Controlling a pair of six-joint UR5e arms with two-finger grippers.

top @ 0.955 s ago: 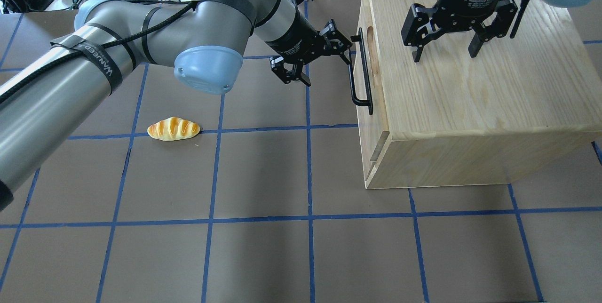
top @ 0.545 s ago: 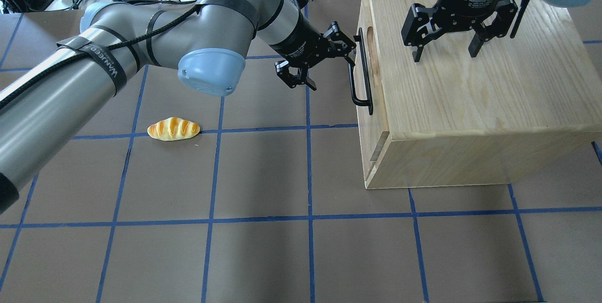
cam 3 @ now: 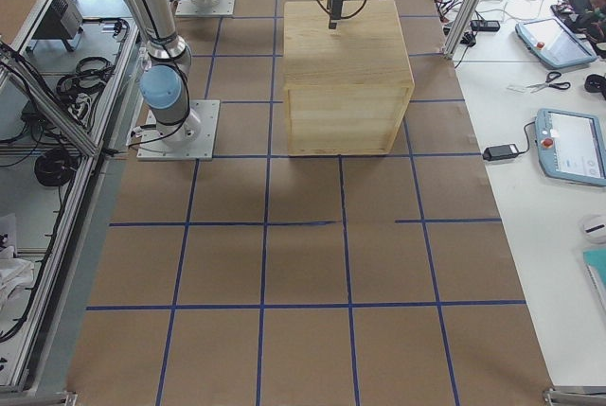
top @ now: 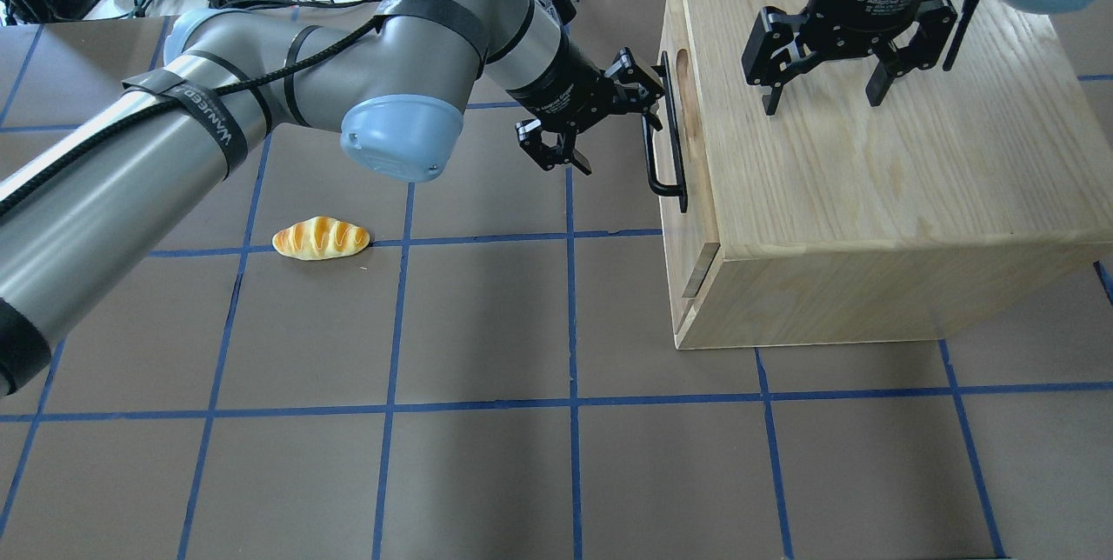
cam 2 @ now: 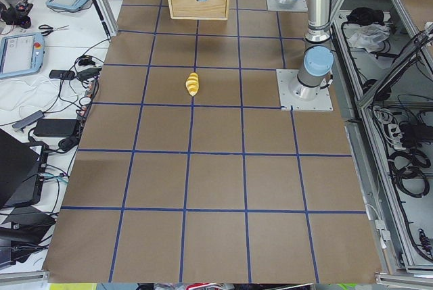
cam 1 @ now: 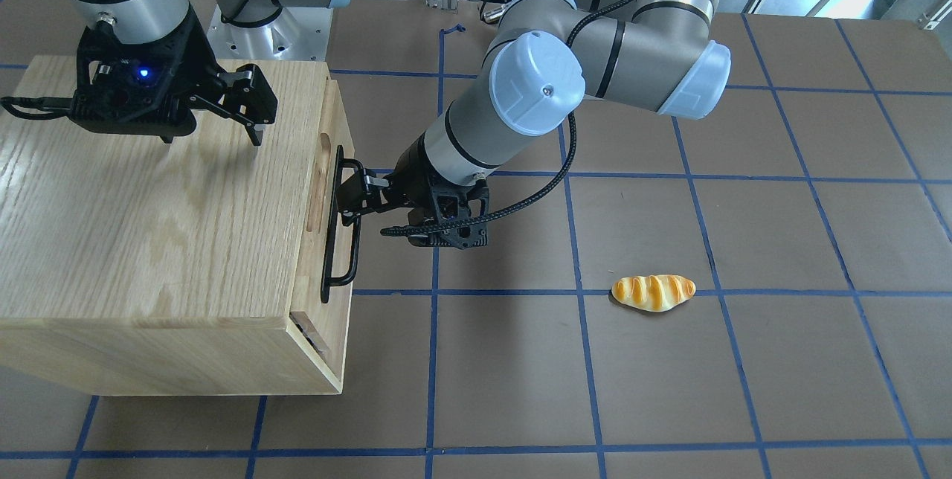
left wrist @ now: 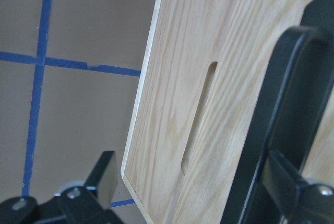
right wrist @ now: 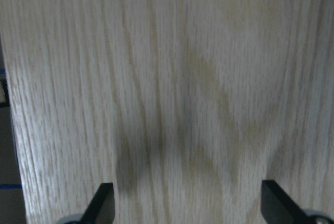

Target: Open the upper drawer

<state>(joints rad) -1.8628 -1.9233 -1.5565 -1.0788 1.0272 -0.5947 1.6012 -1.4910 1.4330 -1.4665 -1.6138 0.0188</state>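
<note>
Your left gripper (top: 613, 125) is standing wide open at the upper drawer (top: 691, 234). The black bar handle (top: 650, 156) is lying between its fingers, nearer one than the other, with no squeeze on it. Your right gripper (top: 822, 101) is hovering over the cabinet (top: 869, 195) top with its fingers spread wide. A bread roll (top: 322, 238) is sitting on the bench (top: 487, 325), well off to the side of the left gripper.

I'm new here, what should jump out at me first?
A big light-wood cabinet stands at the overhead view's right, the right gripper open above its top. The left gripper, open, reaches to its black handle; a small bread roll lies alone further left.
</note>
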